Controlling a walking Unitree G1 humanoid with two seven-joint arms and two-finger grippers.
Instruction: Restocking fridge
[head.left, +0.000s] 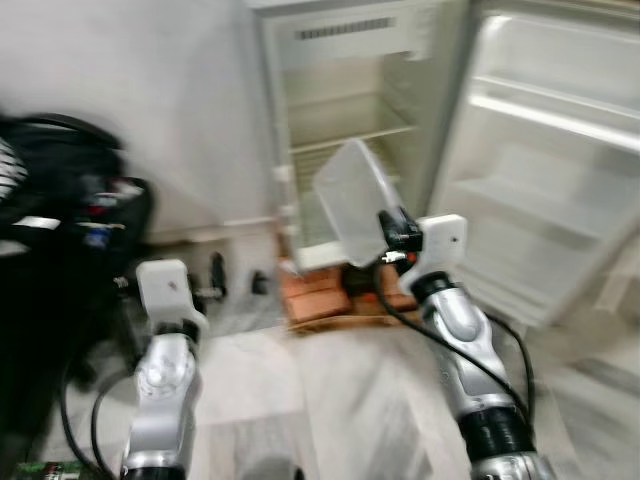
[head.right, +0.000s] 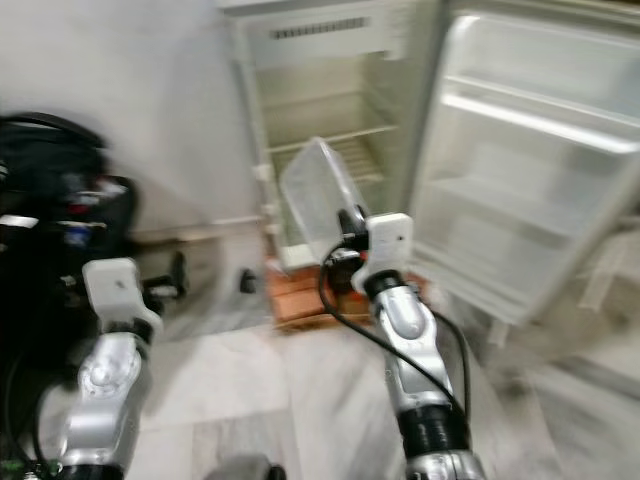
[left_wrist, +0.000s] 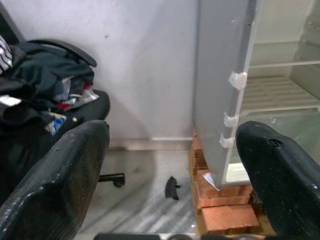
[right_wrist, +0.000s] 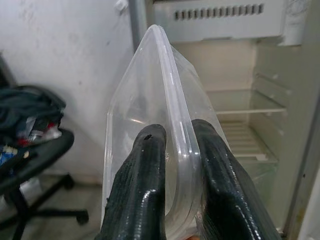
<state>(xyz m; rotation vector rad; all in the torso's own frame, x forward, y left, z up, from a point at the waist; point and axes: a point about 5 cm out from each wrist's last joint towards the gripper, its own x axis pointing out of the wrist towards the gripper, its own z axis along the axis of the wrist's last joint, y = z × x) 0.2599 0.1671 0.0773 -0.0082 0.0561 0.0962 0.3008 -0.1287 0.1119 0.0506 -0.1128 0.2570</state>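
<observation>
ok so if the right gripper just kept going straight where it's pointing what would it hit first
Probably the open fridge. The right gripper, shut on the clear plastic container, points at its wire shelves; the container's far edge would likely reach them first, though depth is unclear.

Clear plastic container (right_wrist: 165, 130): thin, glossy, see-through, smooth rim. Right gripper (right_wrist: 172, 200) fingers (right_wrist: 135, 195): black, shiny, slightly pebbled rubbery skin, clamped on the container edge. Left gripper (left_wrist: 172, 165) fingers (left_wrist: 60, 185): black, matt, grainy texture. Fridge (head.left: 350, 120) interior: white smooth plastic, wire-look shelves; outer side (left_wrist: 220, 85) flat grey painted metal, scraps of white tape on the edge. Bricks (left_wrist: 220, 212) under fridge: rough red clay. Wall (left_wrist: 145, 65): matt off-white plaster, scuffed. Floor (head.left: 330, 400): pale polished stone-look tile. Office chair (left_wrist: 45, 100): black, heaped with dark cloth. Arms (head.left: 165, 390): brushed silver metal.
</observation>
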